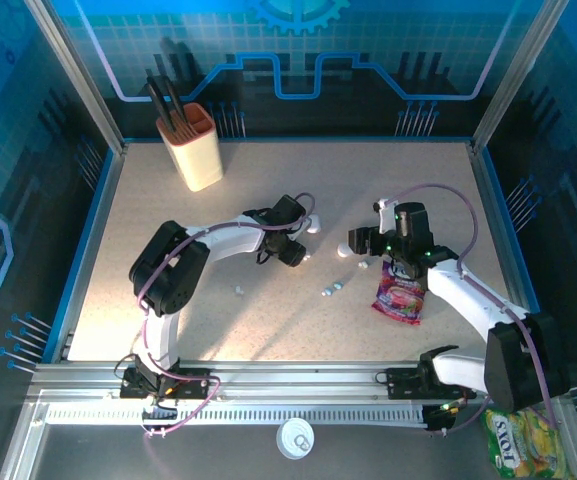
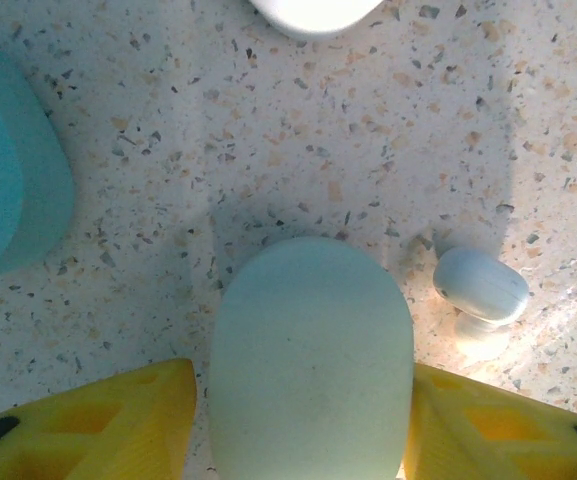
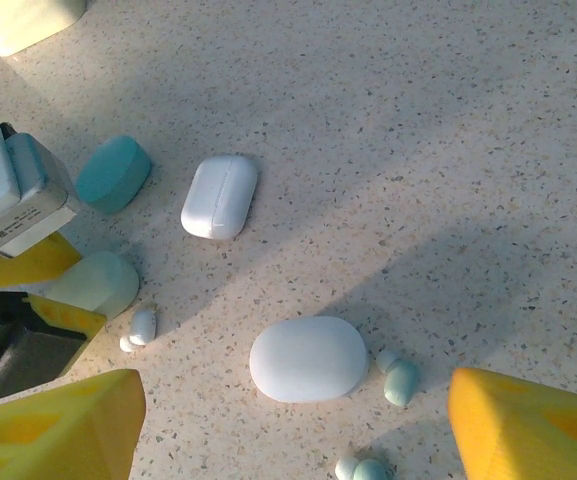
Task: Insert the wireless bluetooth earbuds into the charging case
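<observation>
Earbuds (image 1: 330, 289) lie loose on a speckled beige tabletop (image 1: 218, 330), boxed in by blue patterned walls (image 1: 368, 40) and aluminium framing. At the far left I see a tan holder (image 1: 198, 150) with dark tools in it, and a pink snack packet (image 1: 400, 295) lies beside my right arm.

My left claw (image 2: 303, 385) is down at the table with its yellow fingers (image 2: 98, 420) on either side of a pale green case (image 2: 311, 350). A sliver of table shows along one side, so it is not actually clamped yet. A white earbud (image 2: 480, 285) lies just beside that case, next to one finger.

My right claw (image 3: 288, 440) is spread wide and holds nothing. A white oval case (image 3: 308, 358) lies on the table beyond its fingers, with a light-blue earbud (image 3: 400, 380) just beside the case and another blue bud (image 3: 363, 468) nearer the claw.
</observation>
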You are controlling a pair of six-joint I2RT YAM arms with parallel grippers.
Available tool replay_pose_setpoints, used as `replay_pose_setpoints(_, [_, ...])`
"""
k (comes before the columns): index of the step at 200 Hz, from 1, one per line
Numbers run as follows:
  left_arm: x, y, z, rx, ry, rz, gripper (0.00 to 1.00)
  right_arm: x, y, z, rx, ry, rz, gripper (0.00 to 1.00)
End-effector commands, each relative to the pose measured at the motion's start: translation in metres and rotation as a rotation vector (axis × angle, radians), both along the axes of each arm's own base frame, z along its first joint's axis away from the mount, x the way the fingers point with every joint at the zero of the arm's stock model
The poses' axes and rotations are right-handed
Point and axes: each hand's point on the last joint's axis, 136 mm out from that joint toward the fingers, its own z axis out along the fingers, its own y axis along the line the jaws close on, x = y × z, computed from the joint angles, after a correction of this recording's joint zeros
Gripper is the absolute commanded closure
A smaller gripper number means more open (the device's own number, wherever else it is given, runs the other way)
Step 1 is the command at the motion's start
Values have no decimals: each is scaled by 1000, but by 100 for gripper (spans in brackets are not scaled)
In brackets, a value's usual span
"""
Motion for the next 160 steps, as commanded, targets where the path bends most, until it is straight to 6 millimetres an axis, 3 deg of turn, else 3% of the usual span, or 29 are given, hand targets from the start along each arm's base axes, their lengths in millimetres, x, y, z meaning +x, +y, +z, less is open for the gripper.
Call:
replay_pose_setpoints(1, [2,-1,7,4,-31,0,46,0,-3,1,25,4,-11,21])
replay_pose_setpoints(11, [3,-1,9,-9,-52,-1,54,-1,-2,2,31,14,-9,21])
replay_pose_setpoints(47, [1,0,23,-42,-108,-17,55,-8,-10,13,80,57,-31,23])
replay_pose_setpoints(60, [0,-2,30,-60,-143,-43,56,-12,-4,19,127,43,3,27])
replay_pose_setpoints(99, [-20,-22,55,-188,-225,-233,55,-26,11,30,262,113,47,25])
replay_pose_setpoints(121, [-30,-32,68,-260,-282,-325,67,-32,23,34,332,156,78,25])
replay_pose_setpoints(160, [-46,-41,87,-339,-390,-469,62,-41,49,39,413,231,144,25])
